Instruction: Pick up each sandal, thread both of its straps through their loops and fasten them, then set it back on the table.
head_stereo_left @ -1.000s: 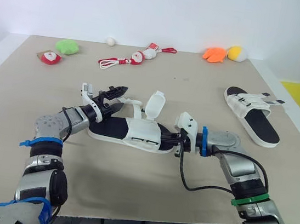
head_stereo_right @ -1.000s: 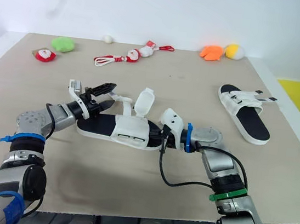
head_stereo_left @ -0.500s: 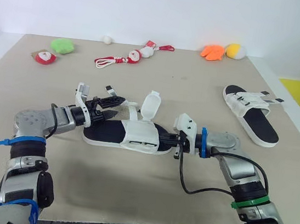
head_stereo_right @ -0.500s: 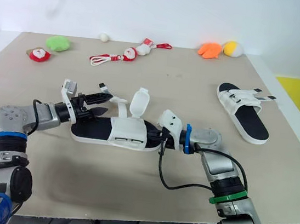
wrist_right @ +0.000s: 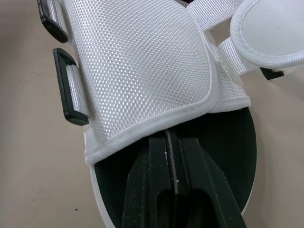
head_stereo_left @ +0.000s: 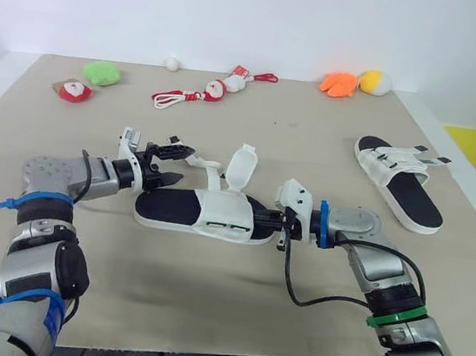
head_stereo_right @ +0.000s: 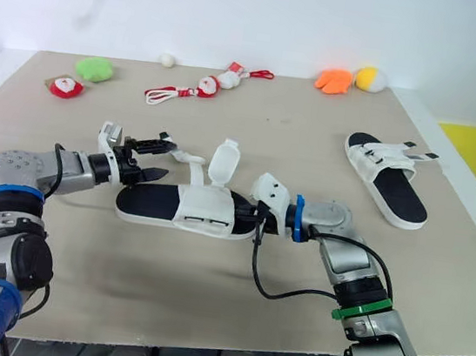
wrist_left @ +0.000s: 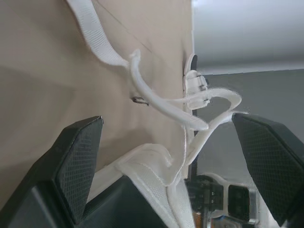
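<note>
One sandal nr table R edge.

Near sandal: upper is white woven cloth, coarse mesh weave, slight sheen; footbed black, matt. Straps — ribbed white webbing. Loops smooth black plastic. Table matt beige, faintly grainy. Green toy — fuzzy plush.

Head stereo pair down over table; wrist cameras close on sandal.
</note>
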`<state>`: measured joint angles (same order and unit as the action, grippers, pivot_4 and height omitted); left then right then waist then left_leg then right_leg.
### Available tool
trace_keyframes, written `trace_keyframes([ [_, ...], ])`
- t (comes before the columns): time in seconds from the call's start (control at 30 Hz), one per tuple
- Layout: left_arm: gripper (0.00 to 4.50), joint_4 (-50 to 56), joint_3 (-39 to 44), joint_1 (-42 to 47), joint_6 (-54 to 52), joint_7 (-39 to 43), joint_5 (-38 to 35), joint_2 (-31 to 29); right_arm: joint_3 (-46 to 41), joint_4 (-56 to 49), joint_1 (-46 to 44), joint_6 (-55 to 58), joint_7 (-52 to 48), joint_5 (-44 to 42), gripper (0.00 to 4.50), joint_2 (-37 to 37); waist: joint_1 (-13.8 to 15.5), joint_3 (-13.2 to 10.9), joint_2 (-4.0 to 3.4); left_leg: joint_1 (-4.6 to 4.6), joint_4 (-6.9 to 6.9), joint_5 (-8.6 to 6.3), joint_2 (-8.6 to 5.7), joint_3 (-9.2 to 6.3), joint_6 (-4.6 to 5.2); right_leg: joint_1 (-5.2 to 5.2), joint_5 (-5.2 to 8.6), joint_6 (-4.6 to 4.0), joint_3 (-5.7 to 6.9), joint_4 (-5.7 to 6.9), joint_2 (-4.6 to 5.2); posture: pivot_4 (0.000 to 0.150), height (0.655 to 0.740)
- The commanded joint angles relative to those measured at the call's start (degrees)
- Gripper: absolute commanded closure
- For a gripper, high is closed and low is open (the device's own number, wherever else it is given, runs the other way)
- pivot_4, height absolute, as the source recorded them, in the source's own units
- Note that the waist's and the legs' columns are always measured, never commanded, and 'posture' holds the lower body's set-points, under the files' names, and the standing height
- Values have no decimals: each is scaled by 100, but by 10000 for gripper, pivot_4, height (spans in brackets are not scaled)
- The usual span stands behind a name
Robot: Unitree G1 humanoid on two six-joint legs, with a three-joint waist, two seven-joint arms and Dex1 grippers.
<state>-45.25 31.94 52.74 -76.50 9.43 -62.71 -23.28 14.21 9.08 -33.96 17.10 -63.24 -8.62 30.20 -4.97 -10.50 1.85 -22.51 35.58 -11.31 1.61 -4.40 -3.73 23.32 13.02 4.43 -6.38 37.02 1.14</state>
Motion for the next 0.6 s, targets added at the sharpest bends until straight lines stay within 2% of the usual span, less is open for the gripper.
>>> trace_keyframes([
  [0.03, 0, -382, 34, 321, 133, 54, 221, 121, 37, -12, 69, 89, 123, 106, 44283, -17, 1, 0, 0, -1, 0, 6, 0, -2, -10, 0, -2, 3, 1, 0, 0, 1500, 7400],
  [0.43, 0, -958, 200, 972, 242, 350, 692, -125, 24, -218, 196, 199, 186, 84, 44283, -4, -5, -6, 8, -10, -23, 6, -1, -7, -19, 15, 4, 2, 2, -3, 0, 1500, 7400],
  [0.6, 0, -1272, 181, 1001, 528, 397, 946, 47, 39, -203, 170, 216, 213, 95, 44283, -68, -5, -6, 9, -10, -23, 3, 0, -8, -23, 14, 6, 6, 2, -4, 0, 1500, 7400],
])
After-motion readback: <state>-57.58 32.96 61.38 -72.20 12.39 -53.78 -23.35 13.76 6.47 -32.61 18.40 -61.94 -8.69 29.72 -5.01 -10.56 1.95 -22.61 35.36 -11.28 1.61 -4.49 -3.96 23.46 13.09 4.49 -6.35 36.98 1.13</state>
